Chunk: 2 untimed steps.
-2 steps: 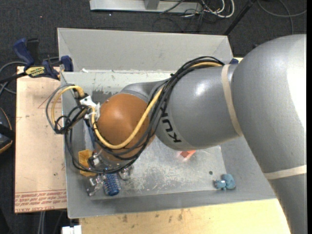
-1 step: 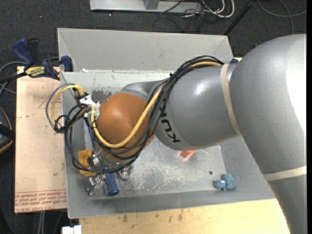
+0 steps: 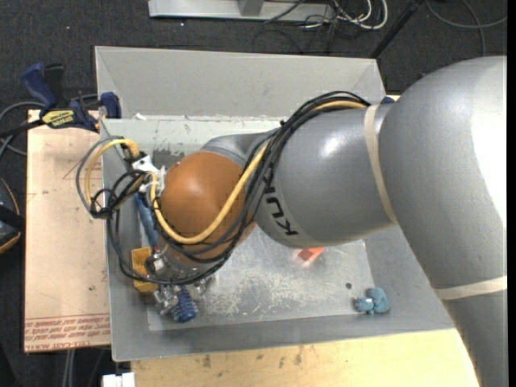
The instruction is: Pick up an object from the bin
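- The grey arm (image 3: pixel 347 176) comes in over the bin's right edge and lies across most of the floor, its wrist reaching towards the near left corner.
- A rounded orange cover (image 3: pixel 197 192) sits on the wrist, with yellow and black cables (image 3: pixel 105 176) looping off it near the bin's left wall.
- The gripper (image 3: pixel 171 295) points down below that cover, low over the floor of the bin (image 3: pixel 242 79), near the near left corner.
- Whether the gripper is open or closed cannot be told; the wrist and the cables hide most of it.
- A small dark blue thing (image 3: pixel 185 311) with a ribbed, bumpy look lies right at the gripper's tip, just beside the bin's near edge. It seems to touch the gripper, but whether it is gripped cannot be told.
- A yellow-orange piece (image 3: pixel 140 263) lies just beside the gripper, on the side of the left wall.
- A small pink thing (image 3: pixel 310 255) lies near the middle of the floor, partly tucked beneath the arm, well apart from the gripper.
- A small light blue thing (image 3: pixel 372 301), lumpy in shape, lies by itself near the bin's near right corner, far from the gripper.
- The bare floor between these things is scuffed grey metal.
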Tool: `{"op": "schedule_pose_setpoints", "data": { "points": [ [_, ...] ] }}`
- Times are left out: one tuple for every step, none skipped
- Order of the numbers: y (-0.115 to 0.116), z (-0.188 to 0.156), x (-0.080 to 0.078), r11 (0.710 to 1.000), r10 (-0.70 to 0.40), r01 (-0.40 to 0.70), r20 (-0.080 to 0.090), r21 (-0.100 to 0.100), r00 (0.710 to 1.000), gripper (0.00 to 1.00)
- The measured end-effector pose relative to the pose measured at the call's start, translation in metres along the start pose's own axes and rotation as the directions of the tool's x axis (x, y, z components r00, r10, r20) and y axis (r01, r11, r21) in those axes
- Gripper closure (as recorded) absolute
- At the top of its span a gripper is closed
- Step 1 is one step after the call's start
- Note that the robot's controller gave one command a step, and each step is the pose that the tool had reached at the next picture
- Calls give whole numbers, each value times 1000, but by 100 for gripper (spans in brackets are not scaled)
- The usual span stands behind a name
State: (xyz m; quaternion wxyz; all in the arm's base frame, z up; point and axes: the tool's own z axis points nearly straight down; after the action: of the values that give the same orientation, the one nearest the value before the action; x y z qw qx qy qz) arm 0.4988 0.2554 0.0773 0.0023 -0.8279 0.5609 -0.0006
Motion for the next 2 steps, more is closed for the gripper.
{"op": "schedule_pose_setpoints", "data": {
  "points": [
    [0, -21, -1, 1000, 5, -5, 0, -4, 1000, 100],
    [-1, -63, -2, 1000, 10, -10, 1, -1, 1000, 100]
  ]
}}
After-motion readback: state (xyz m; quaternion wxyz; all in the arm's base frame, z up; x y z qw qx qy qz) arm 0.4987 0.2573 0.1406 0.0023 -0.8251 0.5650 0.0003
